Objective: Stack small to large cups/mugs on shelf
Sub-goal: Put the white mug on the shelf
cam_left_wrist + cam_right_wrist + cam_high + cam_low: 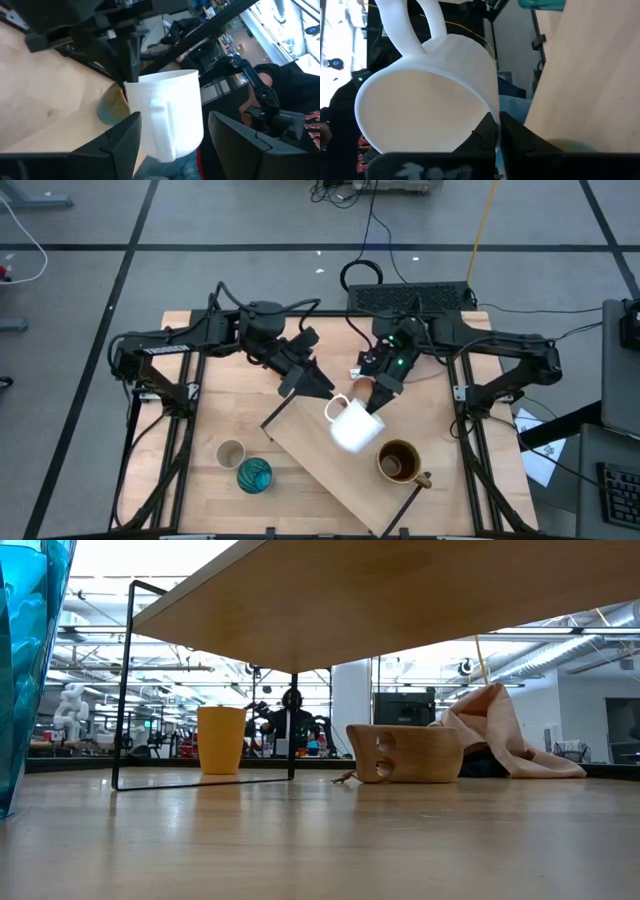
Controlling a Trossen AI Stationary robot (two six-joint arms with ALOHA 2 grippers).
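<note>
White mug (352, 426) held in the air above the middle of the shelf (300, 442), tilted. Right pincer (385, 388) is clenched on the mug's rim, wall nipped between its fingertips, seen in the right wrist view (496, 131). Left pincer (172, 132) stands released, fingers either side of the mug, handle facing it; contact not seen.

Brown mug (400, 461) sits on the shelf at about 4 o'clock from the white one. Beige cup (231, 453) and teal cup (254, 474) stand on the counter (225, 395) at 8 o'clock. Orange cup (221, 739) and tan cup (404, 752) sit behind the shelf, low view.

Risks: rim pinch is thin; mug could swivel or slip. If the right lets go before the left closes, mug drops onto the shelf or the brown mug.
</note>
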